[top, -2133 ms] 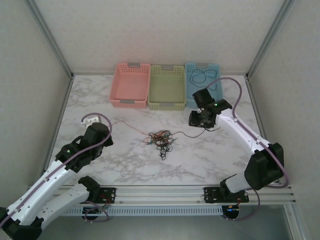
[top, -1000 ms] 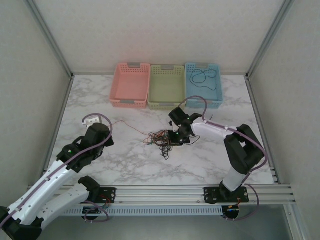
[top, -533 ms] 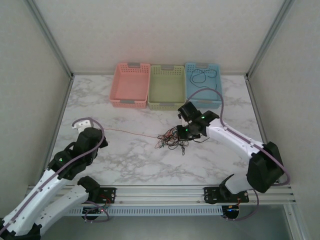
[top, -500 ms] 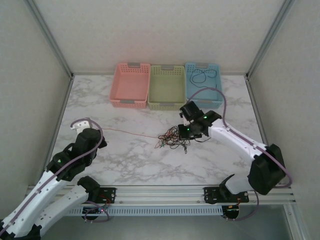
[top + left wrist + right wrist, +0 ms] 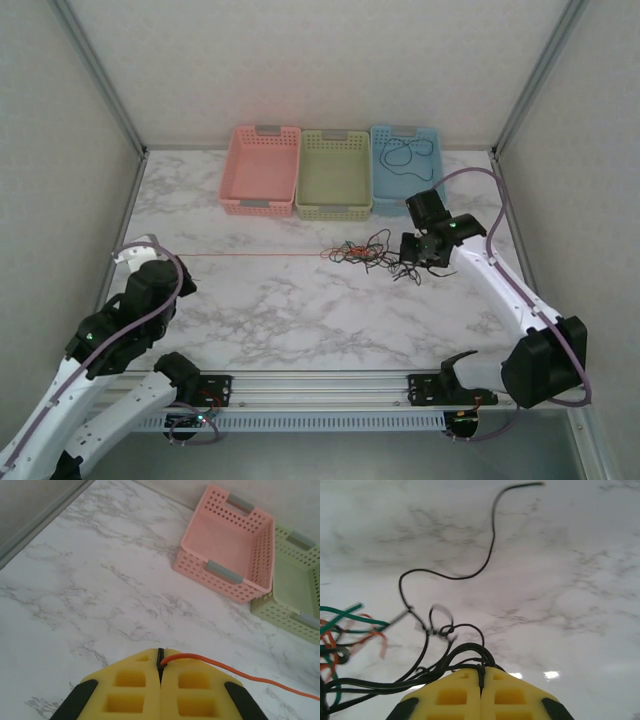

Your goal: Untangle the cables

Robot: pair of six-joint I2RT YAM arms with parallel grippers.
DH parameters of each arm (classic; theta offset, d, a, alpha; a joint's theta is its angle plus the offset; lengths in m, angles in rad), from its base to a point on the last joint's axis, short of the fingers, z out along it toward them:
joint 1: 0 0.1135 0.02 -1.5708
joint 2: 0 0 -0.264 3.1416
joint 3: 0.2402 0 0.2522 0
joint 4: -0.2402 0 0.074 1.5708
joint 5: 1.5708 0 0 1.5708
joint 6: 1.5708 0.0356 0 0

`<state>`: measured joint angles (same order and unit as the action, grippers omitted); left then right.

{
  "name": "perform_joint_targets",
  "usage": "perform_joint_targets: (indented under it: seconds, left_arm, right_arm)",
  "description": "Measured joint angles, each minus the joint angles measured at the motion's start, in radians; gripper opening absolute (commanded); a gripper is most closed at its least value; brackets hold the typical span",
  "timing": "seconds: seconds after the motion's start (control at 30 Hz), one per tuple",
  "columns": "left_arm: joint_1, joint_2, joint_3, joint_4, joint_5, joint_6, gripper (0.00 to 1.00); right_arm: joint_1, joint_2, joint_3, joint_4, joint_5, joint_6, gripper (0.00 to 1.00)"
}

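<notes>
The tangled cables (image 5: pixel 368 250) form a wiry bundle of black, orange and green strands right of the table's centre. One thin orange cable (image 5: pixel 255 253) runs taut from the bundle leftwards to my left gripper (image 5: pixel 138 252), which is shut on its end (image 5: pixel 161 662). My right gripper (image 5: pixel 410 256) is shut on several black strands (image 5: pixel 470 656) at the bundle's right side. In the right wrist view, green and orange strands (image 5: pixel 340 630) lie to the left and a loose black tail (image 5: pixel 492 535) curls away over the marble.
Three baskets stand at the back: pink (image 5: pixel 262 170), green (image 5: pixel 334 174) and blue (image 5: pixel 404 168), the blue one holding a black cable (image 5: pixel 400 152). In the left wrist view the pink basket (image 5: pixel 227 542) sits ahead right. Metal frame posts border the table's sides.
Both arms pulled apart: the left gripper drew back left, the right moved right with the bundle. The orange cable has stretched into a long straight line.
</notes>
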<state>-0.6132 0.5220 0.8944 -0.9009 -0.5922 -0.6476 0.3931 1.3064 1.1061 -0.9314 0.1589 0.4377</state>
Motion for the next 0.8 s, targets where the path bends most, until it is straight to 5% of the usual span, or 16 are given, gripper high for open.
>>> perform_joint_targets:
  seconds: [0.37, 0.8]
  left_arm:
    - [0.0, -0.012, 0.119, -0.092, -0.077, 0.05, 0.0]
    - [0.0, -0.052, 0.298, -0.19, -0.269, 0.144, 0.0]
  right_arm:
    - [-0.015, 0.111, -0.001, -0.078, 0.231, 0.061, 0.0]
    - [-0.029, 0.263, -0.001, -0.076, 0.308, 0.102, 0.0]
